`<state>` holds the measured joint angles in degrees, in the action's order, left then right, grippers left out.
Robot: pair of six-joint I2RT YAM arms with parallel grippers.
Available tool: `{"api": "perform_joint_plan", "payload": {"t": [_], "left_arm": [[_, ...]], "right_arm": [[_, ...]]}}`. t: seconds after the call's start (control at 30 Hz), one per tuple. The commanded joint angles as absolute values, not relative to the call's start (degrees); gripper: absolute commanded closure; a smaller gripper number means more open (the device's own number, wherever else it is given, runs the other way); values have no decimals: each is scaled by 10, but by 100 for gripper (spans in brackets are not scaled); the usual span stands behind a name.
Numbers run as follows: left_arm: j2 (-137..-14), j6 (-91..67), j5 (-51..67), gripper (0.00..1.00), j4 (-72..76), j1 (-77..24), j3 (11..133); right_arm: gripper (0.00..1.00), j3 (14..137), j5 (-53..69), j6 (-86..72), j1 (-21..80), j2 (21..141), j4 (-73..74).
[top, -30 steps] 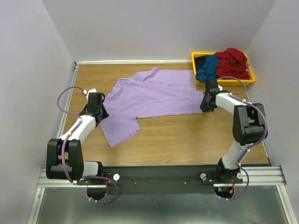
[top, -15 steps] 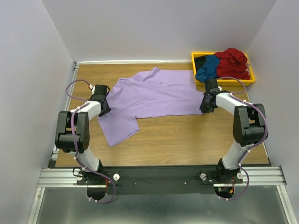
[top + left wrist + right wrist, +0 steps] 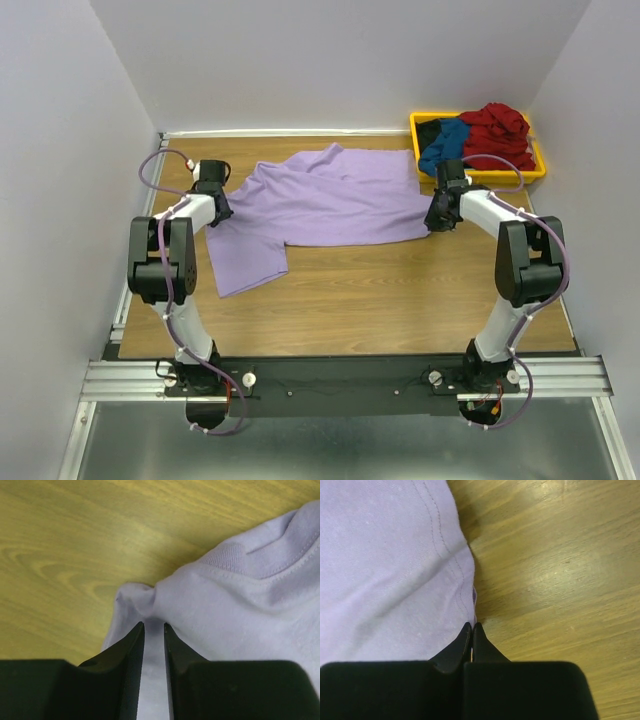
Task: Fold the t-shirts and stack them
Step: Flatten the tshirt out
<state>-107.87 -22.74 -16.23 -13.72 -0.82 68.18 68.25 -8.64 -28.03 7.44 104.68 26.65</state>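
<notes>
Tension is our aim: our left pincer [image 3: 154, 625] is open at a bunched shoulder fold of the lavender t-shirt [image 3: 320, 205]. Our right pincer [image 3: 471, 625] is pinched together on its hem corner, so we can likely pull it flat where it lies spread across the desk [image 3: 400, 300].

lavender t-shirt [image 3: 330, 200]: soft matt cloth | table [image 3: 400, 290]: smooth wood-grain | bin [image 3: 428, 117]: yellow plastic

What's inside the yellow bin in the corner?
A dark red shirt, a blue shirt and a bit of black cloth are heaped in the yellow bin. The bin's floor and anything beneath them is covered.
</notes>
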Motion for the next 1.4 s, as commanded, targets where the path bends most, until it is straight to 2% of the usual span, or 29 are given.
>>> {"api": "perform_joint_plan", "payload": {"t": [0.0,0.2,0.3,0.37,0.43,0.7,0.97,1.37], "left_arm": [[-1005,-249,-192,68,-150,-5,647],[-868,-279,-174,59,-173,-5,498],[-836,-297,-168,56,-175,-5,462],[-822,-304,-156,44,-178,-5,441],[-821,-308,-149,42,-180,-5,434],[-829,-308,-155,42,-188,-5,429],[-839,-306,-155,53,-193,-5,421],[-866,-287,-141,54,-181,17,410]], "right_arm": [[99,688,-66,-280,78,1037,272],[99,618,-51,-278,77,999,258],[99,592,-43,-280,78,973,243],[99,575,-39,-279,78,962,236],[99,564,-40,-276,77,959,229],[99,541,-31,-270,77,953,215],[99,535,-31,-269,78,947,209],[99,530,-33,-274,78,943,207]]}}
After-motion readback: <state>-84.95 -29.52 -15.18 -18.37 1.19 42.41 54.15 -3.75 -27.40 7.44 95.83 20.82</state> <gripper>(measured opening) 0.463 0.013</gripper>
